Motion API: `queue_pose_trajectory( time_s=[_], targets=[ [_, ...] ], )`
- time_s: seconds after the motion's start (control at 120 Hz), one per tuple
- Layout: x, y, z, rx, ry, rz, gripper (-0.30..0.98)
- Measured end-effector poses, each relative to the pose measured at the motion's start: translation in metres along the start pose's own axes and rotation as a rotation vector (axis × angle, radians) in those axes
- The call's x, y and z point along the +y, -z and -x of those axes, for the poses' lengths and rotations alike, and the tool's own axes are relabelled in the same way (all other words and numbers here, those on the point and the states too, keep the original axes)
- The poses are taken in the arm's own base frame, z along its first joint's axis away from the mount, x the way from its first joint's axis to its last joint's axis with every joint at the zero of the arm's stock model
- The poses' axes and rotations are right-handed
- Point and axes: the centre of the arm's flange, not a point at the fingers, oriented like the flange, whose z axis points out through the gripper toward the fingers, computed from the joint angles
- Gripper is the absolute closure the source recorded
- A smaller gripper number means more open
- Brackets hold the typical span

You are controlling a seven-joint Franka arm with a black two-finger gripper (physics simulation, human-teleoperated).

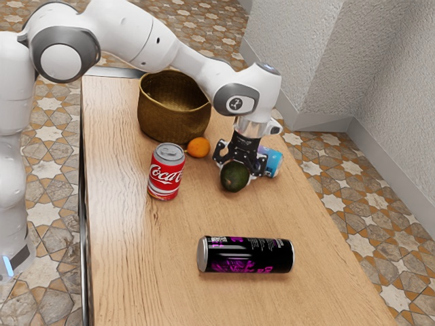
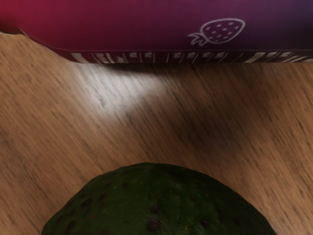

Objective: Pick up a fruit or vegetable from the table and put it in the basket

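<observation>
So I'm at the picking part of this fruit job. My pick looks like the avocado [image 1: 235,176], just right of centre in the exterior view, with my tool [image 1: 238,172] right down over it. Fingers are spread fairly wide with the avocado between them, and I can't make out both of them pressing on it, so I'm calling it open with nothing held.

Next move imo: settle so the fingers sit either side of the fat part, squeeze until both touch, then go straight up. It's round and bumpy, so a grip too high could squirt it out sideways. In the wrist view there's bare wood between it and the can with the strawberry drawing [image 2: 221,32], so closing shouldn't be too cramped on that side.

After that it's off to the basket [image 1: 171,125], upper left of the exterior frame, mouth up on the tabletop [image 1: 122,231]. The orange [image 1: 198,147] sits right by its foot and the Coke can [image 1: 166,173] stands near it, a bit lower in the frame, so I'd lift well above the rim before swinging over, then let go over the opening. The black can [image 1: 248,255] lying lower down is out of the way.
</observation>
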Motion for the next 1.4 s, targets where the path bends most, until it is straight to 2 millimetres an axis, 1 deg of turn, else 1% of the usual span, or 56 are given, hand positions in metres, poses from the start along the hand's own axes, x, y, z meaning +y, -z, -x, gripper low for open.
queue_pose_trajectory(
  time_s=[0.075,0.158,0.217,0.275,0.333,0.375,0.433,0.475,0.575,0.625,0.692,0.75,0.808,0.883,0.933,0.975,1.025,1.1,1.183,1.283,1.4],
  targets=[
    [0.000,0.006,0.000,0.010,-0.002,0.007,0.26],
    [-0.001,0.019,-0.001,0.029,-0.001,0.020,0.28],
    [-0.009,0.027,-0.010,0.043,0.015,0.027,0.27],
    [-0.021,0.041,-0.024,0.063,0.040,0.041,0.27],
    [-0.032,0.067,-0.035,0.097,0.059,0.069,0.27],
    [-0.033,0.094,-0.039,0.134,0.058,0.095,0.27],
    [-0.034,0.124,-0.037,0.171,0.047,0.114,0.26],
    [-0.040,0.142,-0.034,0.193,0.044,0.119,0.26],
    [-0.070,0.180,-0.035,0.223,0.066,0.118,0.25],
    [-0.086,0.191,-0.039,0.221,0.079,0.109,0.26],
    [-0.109,0.196,-0.050,0.207,0.107,0.089,0.26],
    [-0.138,0.201,-0.067,0.195,0.150,0.075,0.26],
    [-0.179,0.203,-0.090,0.180,0.218,0.059,0.26],
    [-0.243,0.203,-0.123,0.160,0.322,0.042,0.26],
    [-0.282,0.201,-0.140,0.146,0.385,0.033,0.26],
    [-0.307,0.199,-0.149,0.135,0.423,0.026,0.26],
    [-0.327,0.194,-0.157,0.121,0.450,0.019,0.26],
    [-0.342,0.191,-0.163,0.108,0.463,0.013,0.26],
    [-0.344,0.189,-0.163,0.102,0.451,0.009,0.26],
    [-0.333,0.184,-0.162,0.091,0.415,0.002,0.26],
    [-0.312,0.168,-0.165,0.065,0.368,-0.012,0.26]
  ],
)
